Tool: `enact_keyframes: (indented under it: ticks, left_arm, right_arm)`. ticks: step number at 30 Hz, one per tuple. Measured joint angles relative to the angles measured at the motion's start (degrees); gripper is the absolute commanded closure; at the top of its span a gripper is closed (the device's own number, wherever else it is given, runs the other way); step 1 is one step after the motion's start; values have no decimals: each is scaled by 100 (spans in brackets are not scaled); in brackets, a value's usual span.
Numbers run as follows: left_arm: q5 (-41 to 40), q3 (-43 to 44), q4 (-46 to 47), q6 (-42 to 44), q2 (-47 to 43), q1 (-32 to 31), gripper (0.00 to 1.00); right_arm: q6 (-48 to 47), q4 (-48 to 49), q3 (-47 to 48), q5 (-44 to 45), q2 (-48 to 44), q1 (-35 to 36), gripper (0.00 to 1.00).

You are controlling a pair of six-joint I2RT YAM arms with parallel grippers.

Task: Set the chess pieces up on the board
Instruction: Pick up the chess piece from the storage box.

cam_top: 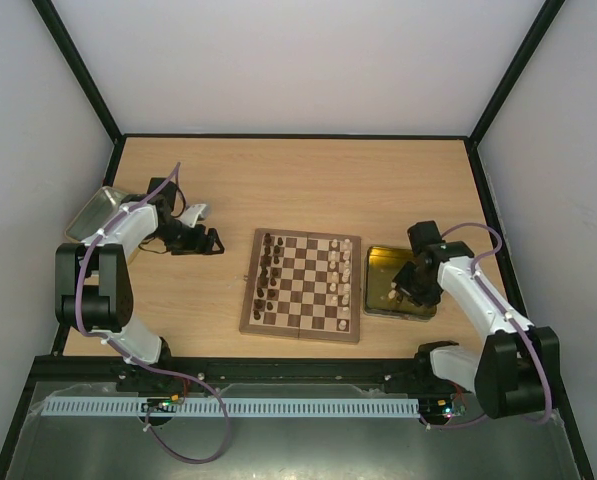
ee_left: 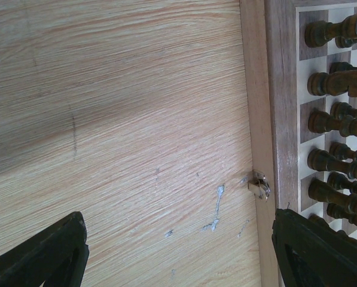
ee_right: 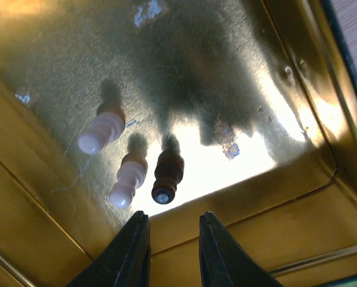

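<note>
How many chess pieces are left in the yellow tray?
3 in the right wrist view: a pale piece, another pale piece, and a dark piece, clustered on the yellow tray ahead of the right gripper. Others may be hidden.

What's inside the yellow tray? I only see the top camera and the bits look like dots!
Observer: Right wrist camera shows three pieces in the yellow tray: two pale pieces and one dark piece.
Operator: Is the right gripper holding one?
Observer: No. The right gripper hangs over the tray, jaws slightly apart, nothing between them.
Operator: And the left one?
Observer: The left gripper is wide open over bare table, beside a small metal clasp on the edge of the board.
</note>
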Motion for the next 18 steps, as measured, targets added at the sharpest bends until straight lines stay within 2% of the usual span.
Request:
enact_keyframes:
  ticks: [7,18]
  left_arm:
    - [-9,0,0,0,0,0,16]
    - [-26,0,-2,-22,0,0,16]
  right_arm:
    - [-258,160,0,-24,181,-315,78]
    - [-409,393,-15,-177,431,-350,78]
